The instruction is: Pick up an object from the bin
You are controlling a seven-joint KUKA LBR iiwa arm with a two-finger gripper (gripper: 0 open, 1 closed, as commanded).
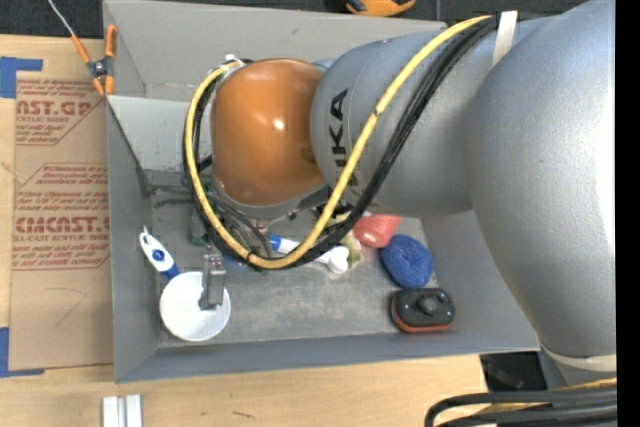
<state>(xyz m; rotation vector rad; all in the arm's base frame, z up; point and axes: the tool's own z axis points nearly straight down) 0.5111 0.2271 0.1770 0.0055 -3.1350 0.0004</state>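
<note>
Camera view: I see the arm (480,115) reaching into the grey bin (300,307) from the right; its orange cover (262,130) is my landmark.
Cables: yellow and black cables (196,177) loop round the left and lower side of the orange cover.
Gripper: the gripper (212,290) hangs below and to the left of the orange cover. I cannot tell how far open it is, and I see nothing in its hold.
Thing under it: a white round disc (190,313) lies on the bin floor below-left of the orange cover, and the gripper's lower end overlaps its upper right part.
Left of that: a small blue-and-white piece (155,251), down-left of the orange cover, just above the disc.
Lower right of the orange cover: a pink lump (378,230), a blue lumpy thing (406,262) touching it, and a small white piece (337,261) beside the cables.
Furthest down-right: a black thing with a red rim (422,309), near the blue one.
</note>
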